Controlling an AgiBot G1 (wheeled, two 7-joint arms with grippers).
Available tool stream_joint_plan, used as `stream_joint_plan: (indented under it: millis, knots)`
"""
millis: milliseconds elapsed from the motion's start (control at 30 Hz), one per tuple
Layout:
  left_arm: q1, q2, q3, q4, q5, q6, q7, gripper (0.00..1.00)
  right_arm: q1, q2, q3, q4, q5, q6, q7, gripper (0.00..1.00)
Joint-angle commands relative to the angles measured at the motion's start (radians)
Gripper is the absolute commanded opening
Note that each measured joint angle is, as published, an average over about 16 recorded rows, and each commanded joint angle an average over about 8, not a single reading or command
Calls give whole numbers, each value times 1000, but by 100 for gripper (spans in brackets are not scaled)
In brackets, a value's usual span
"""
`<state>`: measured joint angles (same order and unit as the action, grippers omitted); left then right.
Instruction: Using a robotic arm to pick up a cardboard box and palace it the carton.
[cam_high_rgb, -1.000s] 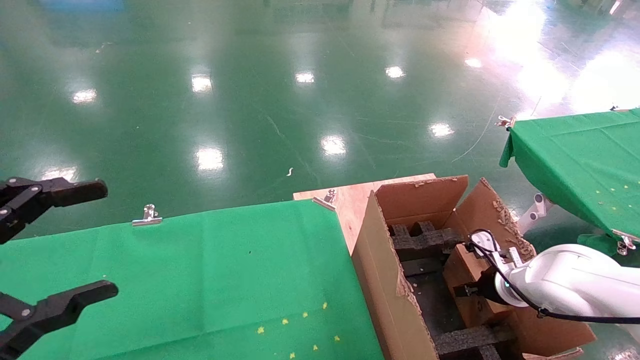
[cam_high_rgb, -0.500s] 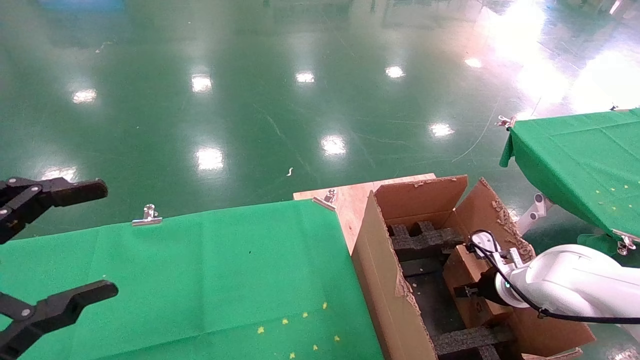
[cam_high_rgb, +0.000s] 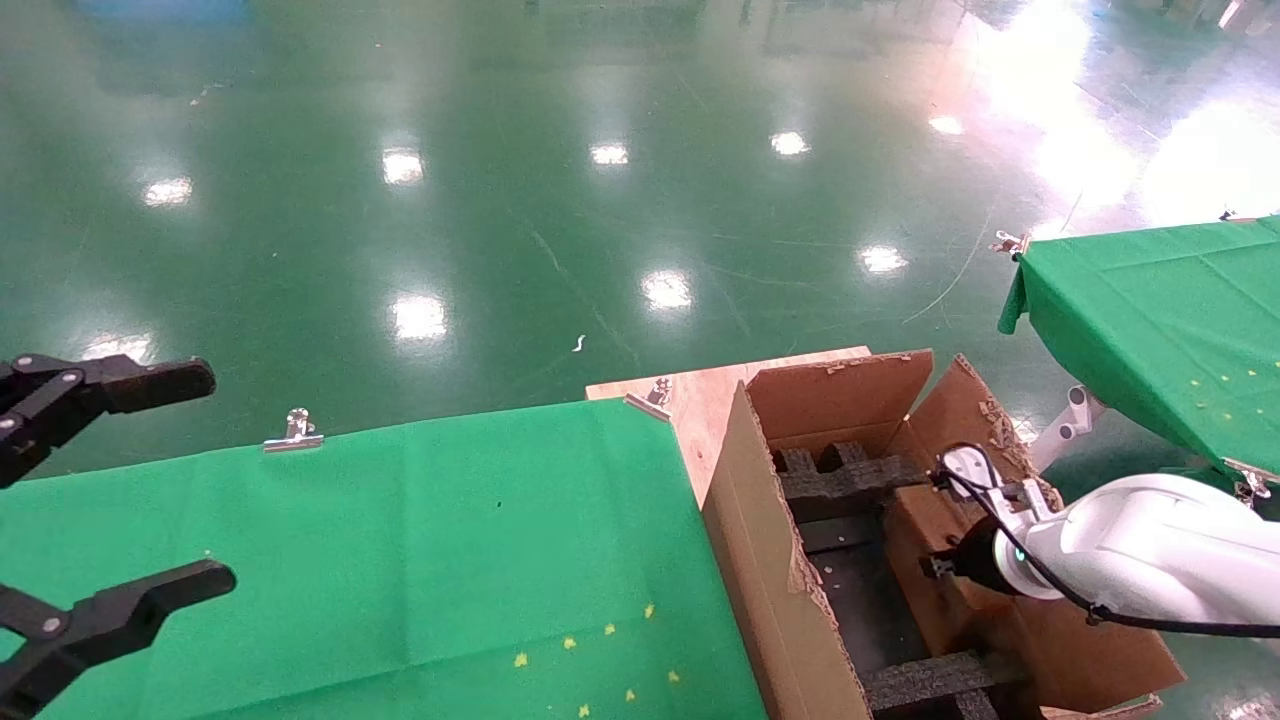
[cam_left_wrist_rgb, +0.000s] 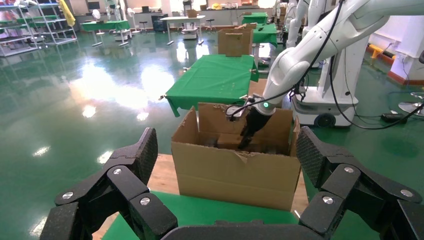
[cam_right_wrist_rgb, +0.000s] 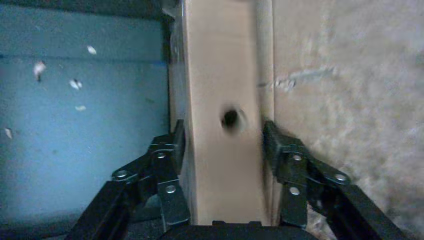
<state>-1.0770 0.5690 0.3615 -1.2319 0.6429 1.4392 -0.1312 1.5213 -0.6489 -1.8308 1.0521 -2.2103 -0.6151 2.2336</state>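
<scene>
The carton (cam_high_rgb: 770, 560) stands open by the green table's right end, with ragged flaps and black foam inserts (cam_high_rgb: 845, 478) inside. My right gripper (cam_high_rgb: 940, 567), on the glossy white robotic arm (cam_high_rgb: 1140, 560), reaches down into it. In the right wrist view my right gripper (cam_right_wrist_rgb: 222, 135) is opening around the cardboard box (cam_right_wrist_rgb: 220, 75), one finger on each broad side of the narrow face with the round hole. The cardboard box (cam_high_rgb: 915, 520) stands on edge along the carton's right wall. The left wrist view shows the carton (cam_left_wrist_rgb: 235, 175) too. My left gripper (cam_high_rgb: 205, 478) is open and empty at the far left.
A green-clothed table (cam_high_rgb: 400, 560) fills the front left, with a metal clip (cam_high_rgb: 295, 432) on its far edge. A wooden board (cam_high_rgb: 700, 400) lies under the carton. A second green table (cam_high_rgb: 1150, 320) stands at the right. Shiny green floor lies beyond.
My right arm has shifted slightly up and toward the carton's far end, with the cardboard box still between its fingers. The left arm has not moved.
</scene>
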Motion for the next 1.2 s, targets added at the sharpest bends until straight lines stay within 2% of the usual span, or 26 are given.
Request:
stream_joint_plan:
  millis: [33, 267, 467, 600, 767, 1033, 1200]
  knots:
    - [0, 0, 0, 0, 0, 0, 0, 100, 7, 6, 1, 13, -6, -4, 2, 100]
    - [0, 0, 0, 0, 0, 0, 0, 100, 74, 53, 27, 101, -53, -13, 16, 100]
    - [0, 0, 0, 0, 0, 0, 0, 100, 169, 114, 70, 236, -89, -21, 23, 100]
    - [0, 0, 0, 0, 0, 0, 0, 100, 238, 139, 100, 297, -75, -12, -4, 100]
    - [0, 0, 0, 0, 0, 0, 0, 100, 320, 145, 124, 314, 21, 19, -97, 100]
    - [0, 0, 0, 0, 0, 0, 0, 100, 453, 160, 155, 323, 278, 15, -310, 100]
    - [0, 0, 0, 0, 0, 0, 0, 100, 494, 171, 170, 328, 371, -2, -365, 100]
